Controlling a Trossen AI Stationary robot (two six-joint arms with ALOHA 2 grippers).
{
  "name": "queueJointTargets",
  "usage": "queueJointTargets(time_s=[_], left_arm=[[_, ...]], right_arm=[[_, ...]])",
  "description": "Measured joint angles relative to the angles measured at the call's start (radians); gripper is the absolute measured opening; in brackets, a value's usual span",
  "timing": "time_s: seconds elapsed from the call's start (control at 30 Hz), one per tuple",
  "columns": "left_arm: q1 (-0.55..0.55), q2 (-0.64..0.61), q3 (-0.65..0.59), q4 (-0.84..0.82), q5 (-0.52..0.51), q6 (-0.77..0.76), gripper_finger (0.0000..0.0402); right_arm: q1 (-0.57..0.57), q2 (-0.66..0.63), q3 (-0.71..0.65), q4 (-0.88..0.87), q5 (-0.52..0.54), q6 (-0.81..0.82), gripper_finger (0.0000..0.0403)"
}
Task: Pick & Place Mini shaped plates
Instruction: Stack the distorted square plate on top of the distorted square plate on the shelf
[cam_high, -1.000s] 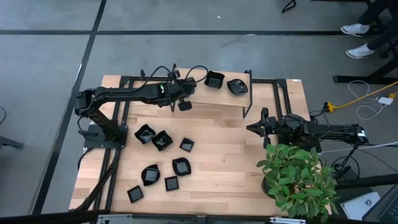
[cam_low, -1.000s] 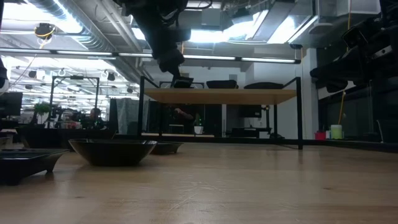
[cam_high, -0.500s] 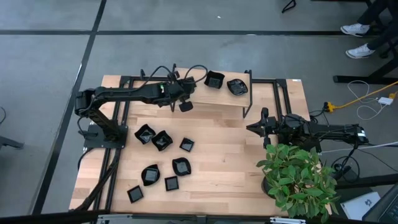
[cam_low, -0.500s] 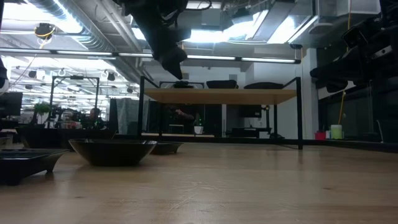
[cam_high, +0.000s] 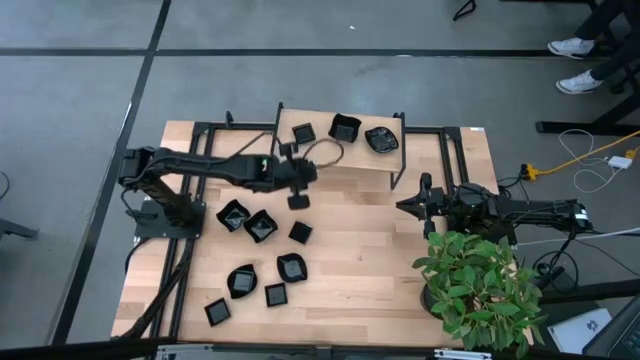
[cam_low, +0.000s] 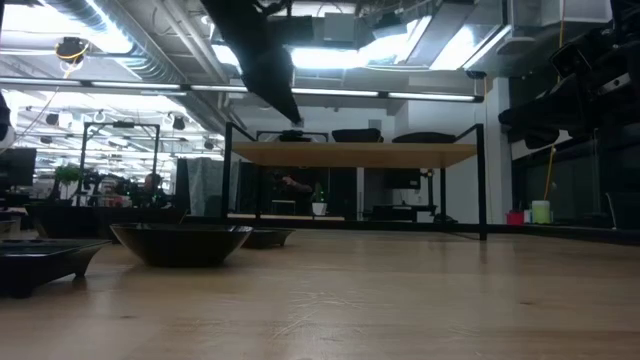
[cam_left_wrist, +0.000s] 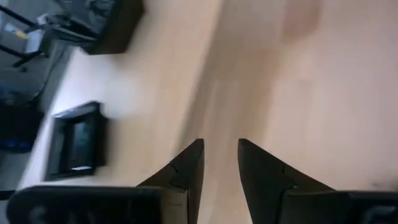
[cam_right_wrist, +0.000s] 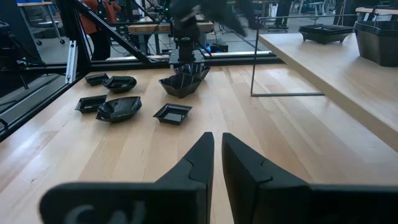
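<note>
High view: the left hand (cam_high: 298, 188) is reaching in from the left over the worktop (cam_high: 350, 240), fingers parted and carrying nothing, having pulled back from the raised shelf (cam_high: 345, 150). A square plate (cam_high: 302, 132) is now sitting there beside two others. The low view shows that shelf standing on legs. The right hand (cam_high: 408, 205) is waiting, closed and empty.

You've got three plates (cam_high: 345, 130) on the shelf (cam_high: 340, 160) top centre, seven plates (cam_high: 262, 225) lower left, plant (cam_high: 480, 290) lower right.
</note>
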Motion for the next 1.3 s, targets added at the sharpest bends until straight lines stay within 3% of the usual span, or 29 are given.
queueJointTargets(time_s=[0.33, 0.73, 1.1, 1.3], left_arm=[[-0.158, 0.0, 0.0, -0.113, -0.033, -0.19, 0.0091], [-0.253, 0.0, 0.0, -0.356, -0.037, -0.508, 0.0092], [-0.285, 0.0, 0.0, -0.562, 0.132, -0.774, 0.009], [-0.333, 0.0, 0.0, -0.701, 0.135, -0.907, 0.0089]], right_arm=[[0.0, 0.0, 0.0, 0.0, 0.0, 0.0, 0.0034], [0.0, 0.0, 0.0, 0.0, 0.0, 0.0, 0.0034], [0.0, 0.0, 0.0, 0.0, 0.0, 0.0, 0.0034], [0.0, 0.0, 0.0, 0.0, 0.0, 0.0, 0.0034]])
